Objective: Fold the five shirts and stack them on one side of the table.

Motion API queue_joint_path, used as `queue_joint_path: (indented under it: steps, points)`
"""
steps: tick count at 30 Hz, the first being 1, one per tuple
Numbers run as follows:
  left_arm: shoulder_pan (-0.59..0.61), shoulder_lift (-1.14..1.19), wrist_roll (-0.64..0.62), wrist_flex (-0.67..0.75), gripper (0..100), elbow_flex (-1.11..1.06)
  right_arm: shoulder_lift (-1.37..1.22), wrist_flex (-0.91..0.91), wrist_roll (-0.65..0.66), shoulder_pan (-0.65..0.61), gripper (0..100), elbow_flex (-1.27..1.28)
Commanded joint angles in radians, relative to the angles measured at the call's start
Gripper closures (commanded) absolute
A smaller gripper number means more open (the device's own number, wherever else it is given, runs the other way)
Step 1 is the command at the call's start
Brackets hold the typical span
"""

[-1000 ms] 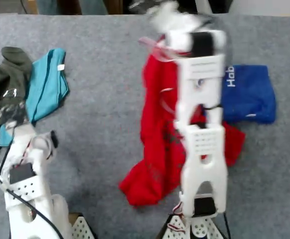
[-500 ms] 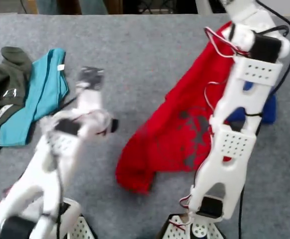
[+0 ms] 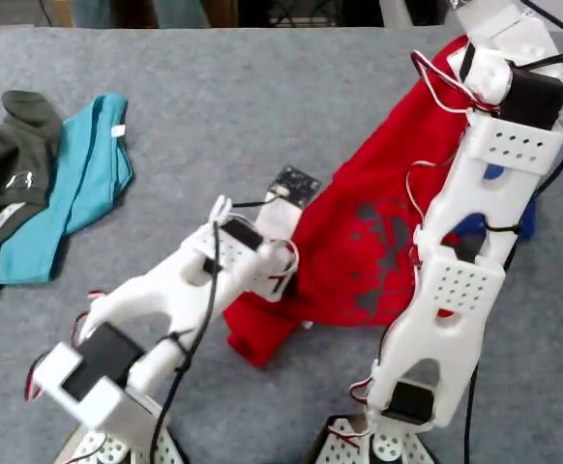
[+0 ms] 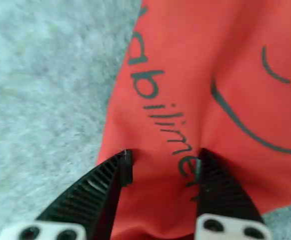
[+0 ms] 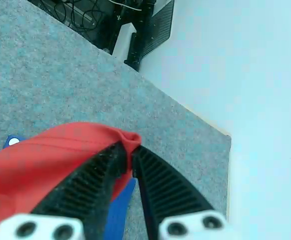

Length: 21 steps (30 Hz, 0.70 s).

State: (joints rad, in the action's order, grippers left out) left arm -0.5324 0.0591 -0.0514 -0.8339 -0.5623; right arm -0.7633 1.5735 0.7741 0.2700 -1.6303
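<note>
Red shirt [image 3: 359, 251] lies partly on grey table [image 3: 214, 106], one corner held up off it. R gripper [image 5: 130, 150] is clenched on that raised corner, fabric pinched btwn its fingers. L gripper [image 4: 163, 161] sits at the red shirt's opposite edge w/ jaws spread, printed fabric under & btwn them, not squeezed. Blue shirt [image 3: 470, 228] lies just beside red shirt, partly behind R arm. Teal shirt [image 3: 78, 184] & dark green shirt [image 3: 6, 164] lie well apart from red shirt, touching each other.
</note>
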Motion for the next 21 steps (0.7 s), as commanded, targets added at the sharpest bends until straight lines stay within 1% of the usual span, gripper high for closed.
queue_joint_path:
  steps: [1, 3, 5, 7, 10, 14, 16, 18, 21]
  points:
    - [-0.002, 0.061, -0.006, -0.006, 90, 0.084, 0.068, 0.002, -0.005, 0.006, 98.5, -0.042]
    - [0.01, 0.084, -0.005, -0.008, 98, 0.111, 0.068, 0.002, -0.006, 0.005, 98.5, -0.042]
    - [0.051, 0.084, -0.005, -0.009, 96, 0.13, 0.068, 0.003, -0.006, 0.005, 98.5, -0.042]
    - [0.134, 0.063, -0.005, -0.018, 97, 0.166, 0.076, 0.025, -0.003, 0.005, 98.4, -0.042]
    - [0.295, -0.003, -0.005, -0.11, 97, 0.288, 0.134, 0.11, 0.046, -0.021, 98.4, -0.042]
    - [0.493, -0.081, -0.005, -0.238, 97, 0.529, 0.18, 0.172, 0.054, -0.071, 98.4, -0.042]
    - [0.568, -0.104, -0.005, -0.322, 97, 0.677, 0.182, 0.183, 0.054, -0.103, 98.4, -0.041]
    - [0.624, -0.112, -0.005, -0.407, 97, 0.828, 0.183, 0.19, 0.058, -0.132, 98.4, -0.036]
    - [0.656, -0.106, -0.005, -0.509, 97, 1.012, 0.183, 0.19, 0.058, -0.15, 98.4, -0.03]
